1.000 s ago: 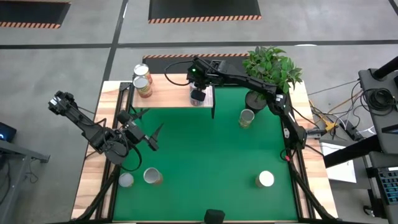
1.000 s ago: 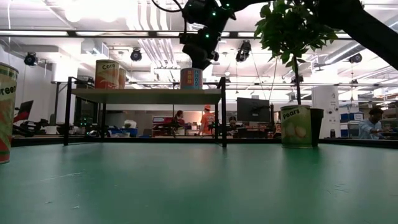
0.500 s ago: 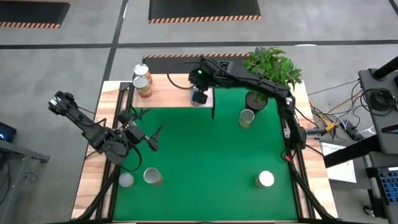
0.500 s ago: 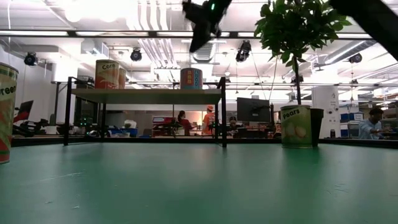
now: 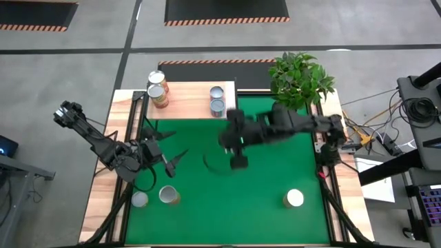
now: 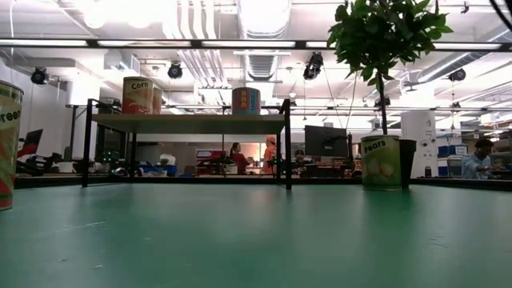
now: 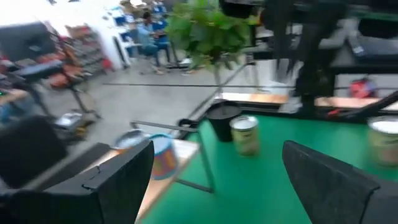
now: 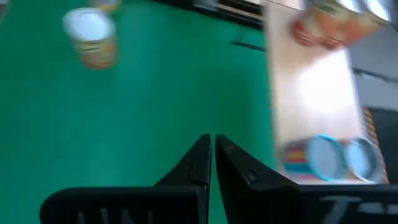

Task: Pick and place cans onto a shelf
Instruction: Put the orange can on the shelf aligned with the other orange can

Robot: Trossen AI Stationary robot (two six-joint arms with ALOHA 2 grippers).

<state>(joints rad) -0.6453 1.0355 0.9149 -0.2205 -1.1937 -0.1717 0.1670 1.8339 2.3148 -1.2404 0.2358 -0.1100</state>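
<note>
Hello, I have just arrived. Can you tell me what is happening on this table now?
Two robot arms are placing cans on a small shelf at the far edge of the green table. Four cans stand on it: two at its left end and two near its right end. The right gripper is shut and empty, over the middle of the table. The left gripper is open and holds nothing, near two cans at the front left. One more can waits at the front right.
</note>
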